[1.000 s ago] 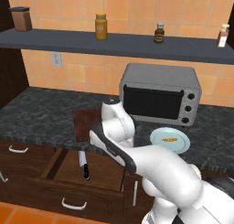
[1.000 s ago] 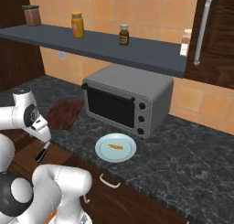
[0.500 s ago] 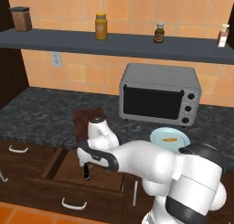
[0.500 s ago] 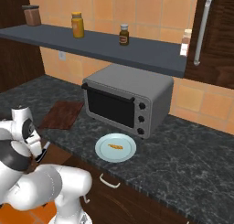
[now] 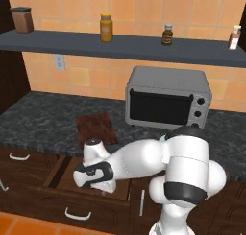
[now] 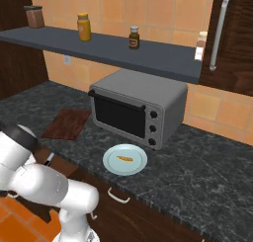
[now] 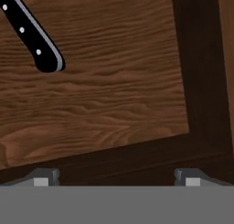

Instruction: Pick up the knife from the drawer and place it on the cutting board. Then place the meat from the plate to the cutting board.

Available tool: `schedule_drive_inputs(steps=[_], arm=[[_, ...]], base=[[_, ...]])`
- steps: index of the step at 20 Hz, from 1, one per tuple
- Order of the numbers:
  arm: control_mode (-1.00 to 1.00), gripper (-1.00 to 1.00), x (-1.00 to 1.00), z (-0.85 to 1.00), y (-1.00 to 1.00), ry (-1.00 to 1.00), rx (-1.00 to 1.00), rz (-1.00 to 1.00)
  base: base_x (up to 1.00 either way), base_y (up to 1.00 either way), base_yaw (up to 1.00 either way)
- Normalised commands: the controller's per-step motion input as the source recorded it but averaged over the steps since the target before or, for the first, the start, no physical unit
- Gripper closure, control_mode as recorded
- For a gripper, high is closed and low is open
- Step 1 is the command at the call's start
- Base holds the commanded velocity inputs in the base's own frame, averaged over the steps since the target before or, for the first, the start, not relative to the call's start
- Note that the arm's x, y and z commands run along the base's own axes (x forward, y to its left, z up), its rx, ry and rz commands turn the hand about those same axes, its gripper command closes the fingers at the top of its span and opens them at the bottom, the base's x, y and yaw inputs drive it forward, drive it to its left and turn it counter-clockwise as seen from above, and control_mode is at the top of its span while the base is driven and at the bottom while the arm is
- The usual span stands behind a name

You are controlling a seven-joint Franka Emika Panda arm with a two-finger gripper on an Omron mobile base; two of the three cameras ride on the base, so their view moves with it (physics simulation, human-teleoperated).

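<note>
Gripper, fingers spread wide and empty, hangs inside the drawer short of the knife, a light, rigid tool best pinched across its black handle.

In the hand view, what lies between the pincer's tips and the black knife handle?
Bare wood: the drawer's dark front wall, then its lighter brown floor. Nothing sits between the open pincer and the black-handled knife.
</note>
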Motion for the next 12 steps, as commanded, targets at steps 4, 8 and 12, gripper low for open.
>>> schedule_drive_inputs(steps=[4,8,12], arm=[[-1.0,-1.0,-0.59,-0.33,0.38,0.05,0.04,0.0],[-1.0,-1.0,-0.92,-0.24,0.48,0.12,0.03,0.0],[-1.0,-1.0,-1.0,-0.19,0.62,0.12,0.03,0.0]], base=[[0.0,0.0,0.0],[0.0,0.0,0.0],[0.0,0.0,0.0]])
